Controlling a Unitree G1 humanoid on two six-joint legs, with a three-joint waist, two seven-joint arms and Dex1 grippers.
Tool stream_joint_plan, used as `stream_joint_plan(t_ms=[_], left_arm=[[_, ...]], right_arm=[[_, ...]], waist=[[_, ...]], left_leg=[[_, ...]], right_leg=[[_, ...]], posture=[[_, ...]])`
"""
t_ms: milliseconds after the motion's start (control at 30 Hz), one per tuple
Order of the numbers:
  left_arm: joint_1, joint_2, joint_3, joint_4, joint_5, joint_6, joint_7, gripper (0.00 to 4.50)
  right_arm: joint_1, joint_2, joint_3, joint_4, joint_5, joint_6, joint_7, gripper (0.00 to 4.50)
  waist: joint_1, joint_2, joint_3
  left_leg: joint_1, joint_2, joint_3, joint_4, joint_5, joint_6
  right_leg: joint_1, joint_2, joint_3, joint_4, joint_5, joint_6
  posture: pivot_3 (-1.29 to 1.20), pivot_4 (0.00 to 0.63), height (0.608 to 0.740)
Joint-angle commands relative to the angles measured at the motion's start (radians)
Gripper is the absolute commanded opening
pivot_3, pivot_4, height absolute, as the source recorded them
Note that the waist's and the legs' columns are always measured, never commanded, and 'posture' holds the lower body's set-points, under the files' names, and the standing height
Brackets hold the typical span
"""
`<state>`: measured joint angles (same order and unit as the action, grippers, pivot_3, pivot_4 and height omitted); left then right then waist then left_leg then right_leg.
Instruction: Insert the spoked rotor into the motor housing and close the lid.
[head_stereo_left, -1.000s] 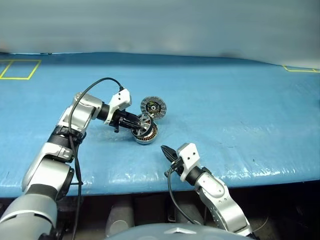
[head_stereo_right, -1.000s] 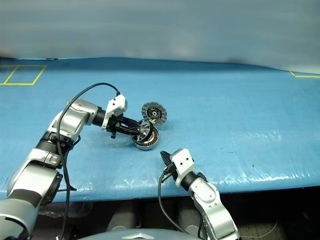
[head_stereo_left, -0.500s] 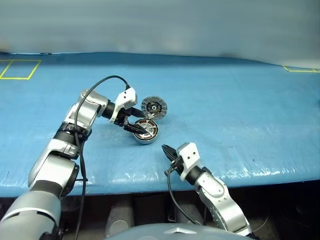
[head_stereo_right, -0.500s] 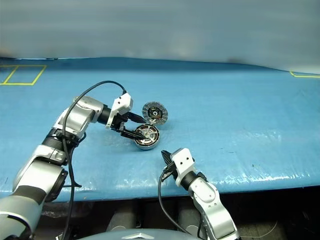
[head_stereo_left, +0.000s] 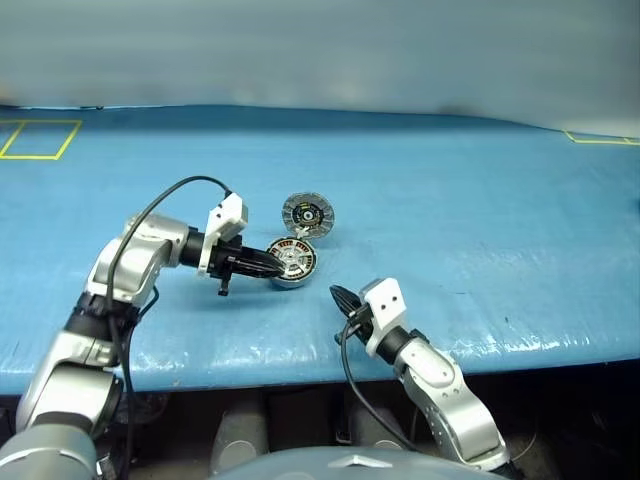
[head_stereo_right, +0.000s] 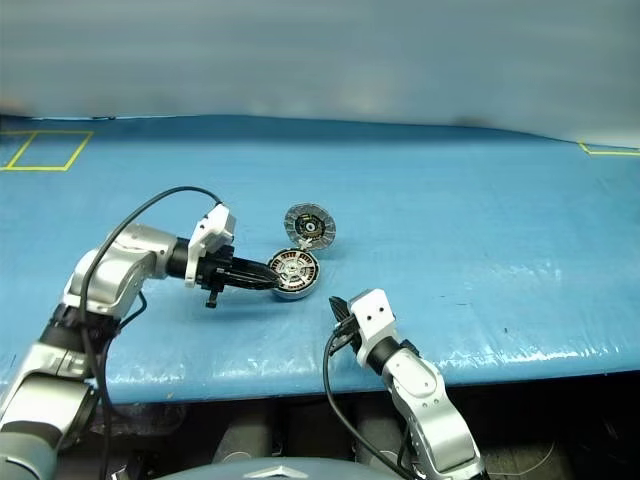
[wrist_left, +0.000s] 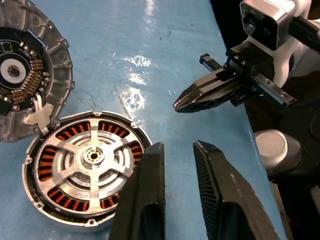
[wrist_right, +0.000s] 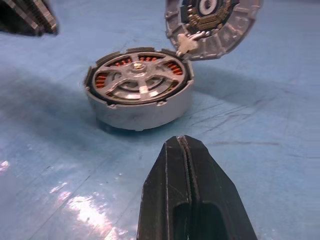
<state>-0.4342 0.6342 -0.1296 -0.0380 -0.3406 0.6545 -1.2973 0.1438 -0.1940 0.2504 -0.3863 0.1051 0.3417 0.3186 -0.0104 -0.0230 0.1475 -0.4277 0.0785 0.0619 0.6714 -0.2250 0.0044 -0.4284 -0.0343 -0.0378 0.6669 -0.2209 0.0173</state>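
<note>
The spoked rotor (wrist_left: 92, 156), a bright silver wheel, sits seated inside the motor housing (wrist_right: 140, 114), a short metal drum ringed with copper-brown windings, on a glossy blue table covering (head_stereo_left: 480, 200) marked with yellow tape lines (head_stereo_left: 40, 138) at its far corner. The lid (head_stereo_left: 307, 214), a grey ribbed disc with a dark centre, leans tilted against the housing's far rim, touching it. The left gripper (head_stereo_left: 266, 266), fingers nearly together and empty, hangs just beside the drum; the right gripper (head_stereo_left: 340, 297), fingers pressed together, points toward it from nearby.
</note>
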Motion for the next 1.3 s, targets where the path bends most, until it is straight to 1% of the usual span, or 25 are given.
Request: stream_joint_plan(t_ms=[33,67,167,267,333,367,433,533,667,833,933,1033,1167,1300], left_arm=[[0.104,-0.074,0.108,-0.162,-0.05,0.002,0.187,0.02],[0.142,-0.095,0.123,-0.197,-0.055,-0.006,0.227,0.02],[0.269,-0.199,0.167,-0.309,-0.07,-0.016,0.388,0.02],[0.392,-0.296,0.169,-0.398,-0.017,-0.115,0.536,0.02],[0.463,-0.351,0.148,-0.421,0.047,-0.236,0.618,0.02],[0.498,-0.366,0.131,-0.429,0.088,-0.304,0.649,0.02],[0.544,-0.385,0.107,-0.432,0.132,-0.384,0.69,0.02],[0.625,-0.431,0.083,-0.438,0.146,-0.454,0.752,0.02],[0.694,-0.452,0.058,-0.403,0.192,-0.574,0.8,0.02],[0.73,-0.441,0.035,-0.295,0.28,-0.729,0.849,0.02],[0.734,-0.469,0.047,-0.233,0.264,-0.781,0.884,0.02],[0.73,-0.476,0.05,-0.177,0.227,-0.801,0.87,0.02],[0.717,-0.474,0.055,-0.117,0.217,-0.841,0.864,0.02],[0.711,-0.472,0.058,-0.083,0.212,-0.867,0.862,0.02]], right_arm=[[-0.086,-0.018,-0.065,-0.028,-0.014,0.072,-0.033,0.0],[-0.113,-0.023,-0.078,-0.019,-0.019,0.098,-0.043,0.0],[-0.216,-0.048,-0.116,0.03,-0.04,0.156,-0.06,0.0],[-0.333,-0.074,-0.149,0.103,-0.049,0.189,-0.059,0.0],[-0.414,-0.092,-0.162,0.164,-0.052,0.193,-0.051,0.0],[-0.458,-0.105,-0.161,0.2,-0.06,0.19,-0.042,0.0],[-0.526,-0.124,-0.157,0.261,-0.069,0.181,-0.027,0.0],[-0.639,-0.143,-0.138,0.393,-0.08,0.128,0.019,0.0],[-0.736,-0.139,-0.111,0.555,-0.088,0.02,0.09,0.0],[-0.83,-0.1,-0.098,0.762,-0.094,-0.128,0.145,0.0],[-0.88,-0.078,-0.103,0.882,-0.087,-0.187,0.175,0.0],[-0.931,-0.064,-0.101,0.997,-0.087,-0.255,0.223,0.0],[-0.977,-0.036,-0.124,1.079,-0.018,-0.258,0.371,0.0],[-0.978,-0.014,-0.14,1.054,0.056,-0.192,0.508,0.0]], waist=[[0.001,0.0,0.0],[0.001,0.0,0.0],[0.001,0.0,0.0],[0.0,0.0,0.0],[-0.001,0.001,0.0],[0.0,0.001,0.0],[0.0,0.001,0.0],[-0.001,0.002,-0.001],[-0.001,0.002,-0.001],[-0.003,0.004,0.0],[-0.004,0.004,0.0],[-0.003,0.004,0.0],[-0.005,0.004,0.0],[-0.004,0.005,0.0]], left_leg=[[0.0,0.0,0.0,0.001,0.0,0.0],[0.0,0.0,0.0,0.002,0.0,0.0],[0.0,0.0,0.0,0.002,0.0,0.0],[0.0,-0.001,0.001,0.002,0.0,0.0],[0.001,-0.001,0.001,0.002,0.0,0.0],[0.001,0.0,0.002,0.002,0.0,0.0],[0.001,0.0,0.003,0.002,0.0,0.001],[0.001,0.0,0.005,0.002,0.0,0.001],[0.001,0.0,0.007,0.001,0.0,0.001],[0.002,0.001,0.009,0.0,0.0,0.001],[0.002,0.001,0.01,-0.001,0.0,0.001],[0.002,0.001,0.012,-0.002,0.0,0.001],[0.002,0.001,0.013,-0.005,0.0,0.001],[0.003,0.002,0.013,-0.008,0.0,0.001]], right_leg=[[0.0,0.0,0.0,0.0,0.0,0.0],[0.0,0.0,0.0,0.0,0.0,0.0],[0.001,0.0,0.001,0.001,0.001,0.001],[0.001,0.0,0.002,0.002,0.001,0.001],[0.001,0.001,0.003,0.002,0.001,0.001],[0.001,0.001,0.003,0.002,0.002,0.0],[0.001,0.002,0.003,0.002,0.002,-0.001],[0.0,0.003,0.004,0.001,0.002,-0.001],[0.0,0.003,0.005,0.001,0.002,-0.001],[-0.001,0.004,0.006,0.0,0.002,-0.001],[-0.002,0.004,0.007,0.0,0.002,-0.001],[-0.003,0.004,0.008,0.0,0.003,-0.001],[-0.003,0.004,0.009,-0.001,0.004,-0.001],[-0.004,0.005,0.009,-0.003,0.008,0.001]], posture=[[0.0,0.15,0.74],[0.0,0.15,0.74],[0.0,0.15,0.74],[0.0,0.15,0.74],[0.0,0.15,0.74],[0.0,0.15,0.74],[0.0,0.15,0.74],[0.0,0.15,0.74],[0.0,0.15,0.74],[0.0,0.15,0.74],[0.0,0.15,0.74],[0.0,0.15,0.74],[0.0,0.15,0.74],[0.0,0.15,0.74]])
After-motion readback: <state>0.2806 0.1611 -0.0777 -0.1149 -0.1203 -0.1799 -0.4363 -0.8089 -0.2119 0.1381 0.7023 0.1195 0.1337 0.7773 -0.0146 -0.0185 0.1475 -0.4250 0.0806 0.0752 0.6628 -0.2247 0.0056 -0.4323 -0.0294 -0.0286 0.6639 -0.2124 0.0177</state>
